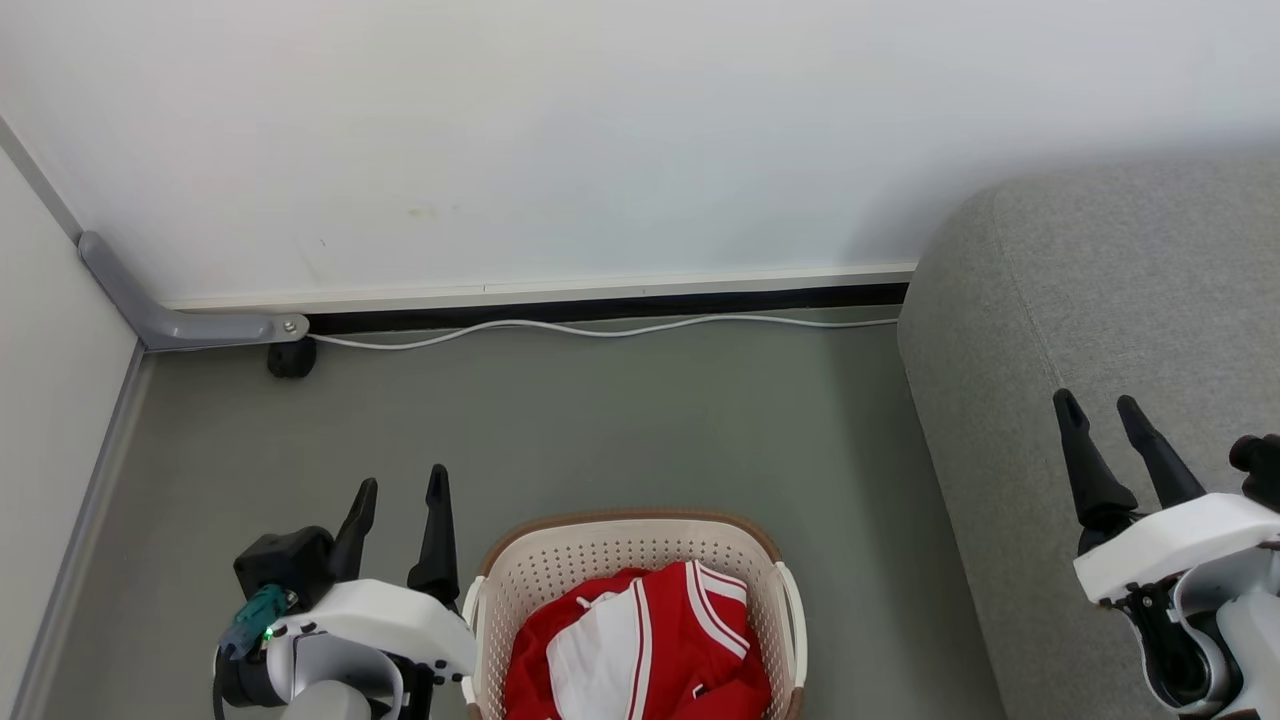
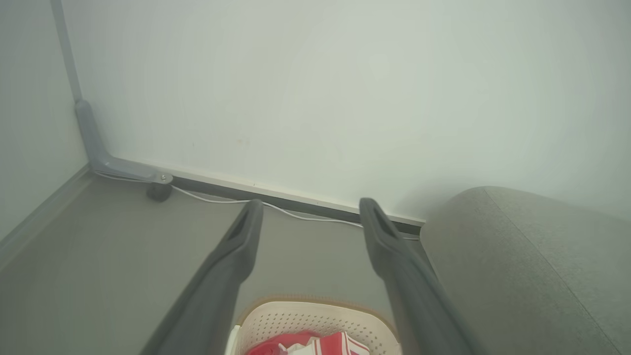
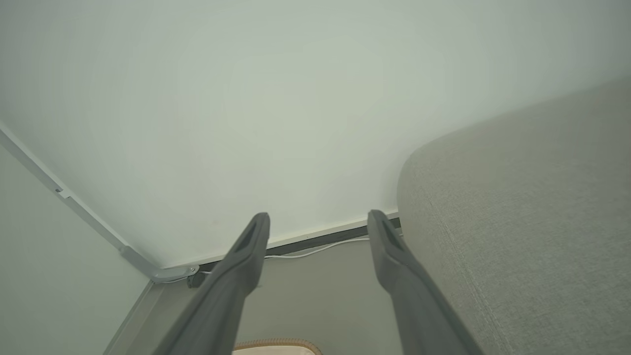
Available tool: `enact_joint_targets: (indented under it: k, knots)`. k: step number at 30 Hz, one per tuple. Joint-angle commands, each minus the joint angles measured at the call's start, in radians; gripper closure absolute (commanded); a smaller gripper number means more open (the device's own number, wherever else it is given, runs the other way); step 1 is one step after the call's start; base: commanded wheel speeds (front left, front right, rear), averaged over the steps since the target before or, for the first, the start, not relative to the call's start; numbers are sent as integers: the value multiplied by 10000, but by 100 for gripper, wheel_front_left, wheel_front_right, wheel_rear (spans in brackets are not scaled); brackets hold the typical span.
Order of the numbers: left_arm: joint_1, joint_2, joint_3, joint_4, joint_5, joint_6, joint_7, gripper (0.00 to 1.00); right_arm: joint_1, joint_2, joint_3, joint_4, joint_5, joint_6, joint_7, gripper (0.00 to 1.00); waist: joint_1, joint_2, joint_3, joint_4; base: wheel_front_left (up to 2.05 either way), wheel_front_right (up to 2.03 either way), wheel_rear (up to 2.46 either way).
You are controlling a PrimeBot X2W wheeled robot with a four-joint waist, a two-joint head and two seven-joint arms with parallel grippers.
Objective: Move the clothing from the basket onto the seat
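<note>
Red clothes (image 1: 640, 645) with white patches and white stripes lie bunched up inside the basket (image 1: 600, 555). The basket is cream plastic full of little holes, with a brown rim, and it sits on the grey floor (image 1: 600, 420).

The left gripper (image 1: 402, 480) is just beside the basket, on its left side, not touching it. Its two dark fingers are spread wide apart and hold nothing.

The grey sofa (image 1: 1050, 330) stands to the right of the basket, with a strip of floor between them. The right gripper (image 1: 1097, 402) is well to the right of the basket, past the sofa's near edge. Its fingers are spread wide too, and nothing is between them.

Behind the basket, well apart from it, a white cord (image 1: 600, 330) runs along the bottom of the white wall (image 1: 600, 130). A small black thing (image 1: 291, 357) sits by the wall, back and to the left of the basket.
</note>
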Motion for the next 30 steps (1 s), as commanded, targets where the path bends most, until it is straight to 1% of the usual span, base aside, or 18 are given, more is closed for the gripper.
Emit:
enact_joint_targets:
  k: [1, 15, 24, 30]
  knots:
    - [-645, 158, 174, -198, 354, 115, -165, 0, -470, -311, 159, -207, -285, 41, -223, 0, 0, -1, 9, -3, 0, 0, 0]
    - [-937, 202, 68, -271, 1954, 520, -577, 0, -823, -635, 207, -68, -1560, 43, -634, 0, 0, -1, 123, 1, 0, 0, 0]
    - [-1078, 229, -30, -305, 2825, 877, -837, 0, -1049, -881, 235, 58, -2325, 44, -895, 0, 0, -1, 216, -16, 0, 0, 0]
    - [-1031, 229, 13, -379, 2699, 1008, -837, 0, -1047, -896, 76, 88, -2345, 44, -895, 0, 0, -1, 278, -33, 0, 0, 0]
